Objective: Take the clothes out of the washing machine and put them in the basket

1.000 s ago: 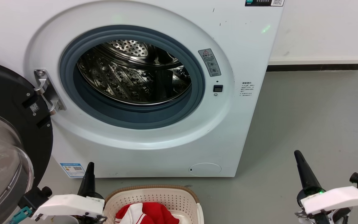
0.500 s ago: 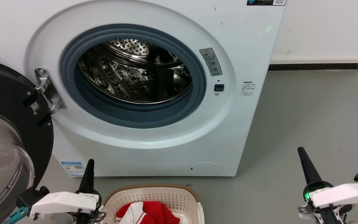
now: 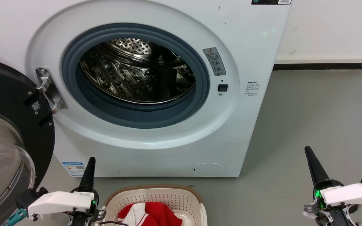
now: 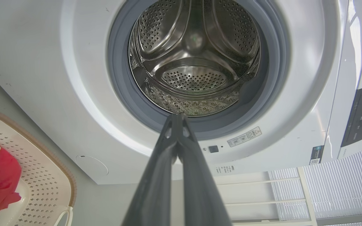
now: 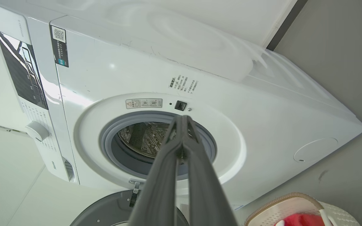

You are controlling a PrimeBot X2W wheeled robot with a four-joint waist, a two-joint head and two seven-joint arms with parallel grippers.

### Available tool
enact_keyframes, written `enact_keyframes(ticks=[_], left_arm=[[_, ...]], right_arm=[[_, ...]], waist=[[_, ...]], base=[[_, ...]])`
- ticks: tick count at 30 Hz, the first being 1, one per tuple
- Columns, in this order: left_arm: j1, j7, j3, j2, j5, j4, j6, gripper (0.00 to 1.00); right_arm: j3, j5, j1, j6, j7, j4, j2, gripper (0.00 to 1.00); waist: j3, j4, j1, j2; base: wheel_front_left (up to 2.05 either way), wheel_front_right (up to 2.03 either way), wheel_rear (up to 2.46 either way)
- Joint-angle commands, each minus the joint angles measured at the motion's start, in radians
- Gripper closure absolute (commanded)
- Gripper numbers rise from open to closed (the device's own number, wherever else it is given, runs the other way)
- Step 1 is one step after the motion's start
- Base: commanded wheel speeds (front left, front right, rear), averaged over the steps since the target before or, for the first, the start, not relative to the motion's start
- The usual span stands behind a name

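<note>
With clothes (image 3: 151, 215) in the basket (image 3: 156, 195) and the washing machine (image 3: 156, 150) empty, left gripper (image 3: 91, 160) and right gripper (image 3: 308, 149) rest clenched, holding nothing

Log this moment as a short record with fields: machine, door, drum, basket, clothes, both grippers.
washing machine: white front-loader standing on the grey floor
door: swung open to the robot's left
drum: bare steel where it shows, no fabric seen
basket: on the floor in front of the machine
clothes: red and white, lying in the basket
left gripper: shut, empty, beside the basket
right gripper: shut, empty, off to the machine's right
</note>
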Motion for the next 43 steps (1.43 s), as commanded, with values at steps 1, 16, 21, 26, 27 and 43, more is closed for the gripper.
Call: enact_keyframes(ticks=[1,16,21,26,27,43], left_arm=[[-0.021,0.005,0.006,0.001,-0.022,-0.003,-0.004,1.00],[-0.031,0.037,0.017,0.000,-0.153,0.006,-0.019,1.00],[-0.036,0.047,0.021,0.000,-0.192,0.008,-0.021,1.00],[-0.040,0.057,0.025,0.000,-0.232,0.011,-0.027,1.00],[-0.041,0.060,0.026,0.000,-0.240,0.011,-0.028,1.00],[-0.047,0.087,0.036,-0.001,-0.343,0.018,-0.037,1.00]], right_arm=[[-0.005,0.025,-0.022,0.000,0.003,0.000,-0.004,1.00],[-0.025,0.155,-0.039,0.000,0.024,0.024,-0.001,1.00],[-0.032,0.195,-0.044,0.000,0.030,0.032,0.000,1.00],[-0.038,0.233,-0.047,0.000,0.036,0.039,0.001,1.00],[-0.039,0.241,-0.048,0.000,0.037,0.040,0.002,1.00],[-0.058,0.341,-0.060,0.000,0.055,0.059,0.006,1.00]], waist=[[0.000,0.000,0.0000,0.0000],[0.005,0.005,0.0000,0.0000],[0.007,0.006,0.0000,0.0000],[0.009,0.008,0.0000,0.0000],[0.009,0.008,0.0000,0.0000],[0.014,0.012,-0.0001,0.0000]], base=[[0.00,0.00,0.00],[0.00,0.00,0.00],[0.00,0.00,0.00],[0.00,0.00,0.00],[0.00,0.00,0.00],[0.00,0.00,0.00]])
